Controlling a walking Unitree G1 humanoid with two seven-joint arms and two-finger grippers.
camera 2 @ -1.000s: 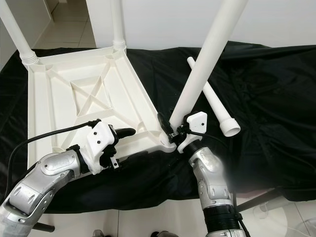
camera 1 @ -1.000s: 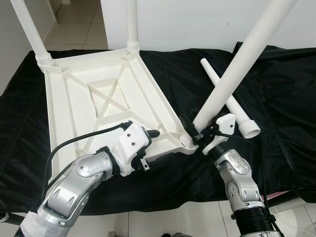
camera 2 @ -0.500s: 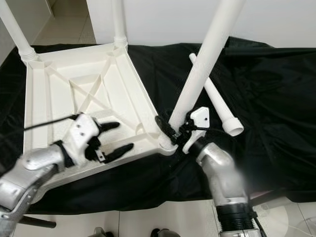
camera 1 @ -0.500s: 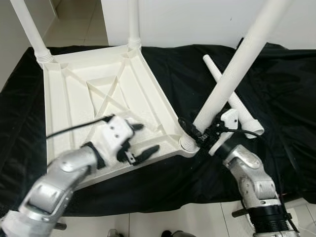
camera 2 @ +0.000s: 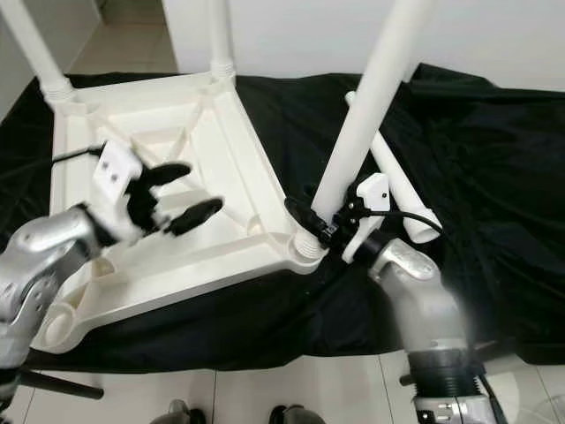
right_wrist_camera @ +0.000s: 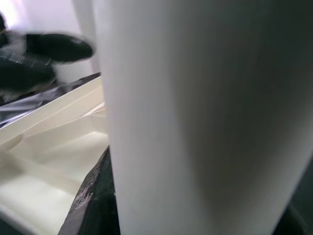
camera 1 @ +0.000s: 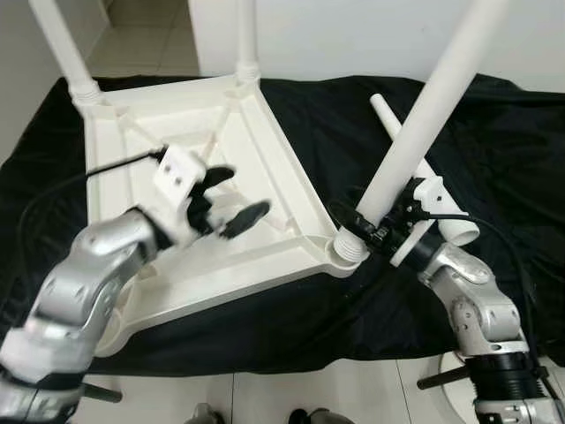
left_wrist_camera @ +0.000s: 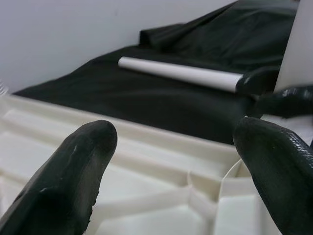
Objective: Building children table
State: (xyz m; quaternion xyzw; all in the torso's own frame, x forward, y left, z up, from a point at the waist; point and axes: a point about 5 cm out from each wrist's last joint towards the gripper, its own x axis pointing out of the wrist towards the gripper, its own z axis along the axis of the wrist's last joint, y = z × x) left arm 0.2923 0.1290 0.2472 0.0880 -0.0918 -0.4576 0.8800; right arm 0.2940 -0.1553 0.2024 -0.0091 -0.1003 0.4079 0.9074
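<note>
The third leg (camera 1: 415, 137), clamped by the right gripper (camera 1: 375, 231) at centre frame, needs seating in the tabletop (camera 1: 141, 168) corner socket, while the left gripper (camera 1: 225, 199) hovers open and empty.

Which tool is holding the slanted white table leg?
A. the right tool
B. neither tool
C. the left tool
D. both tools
A: the right tool is closed around the slanted leg near the tabletop's corner socket, while the left tool hangs open above the tabletop.
</note>
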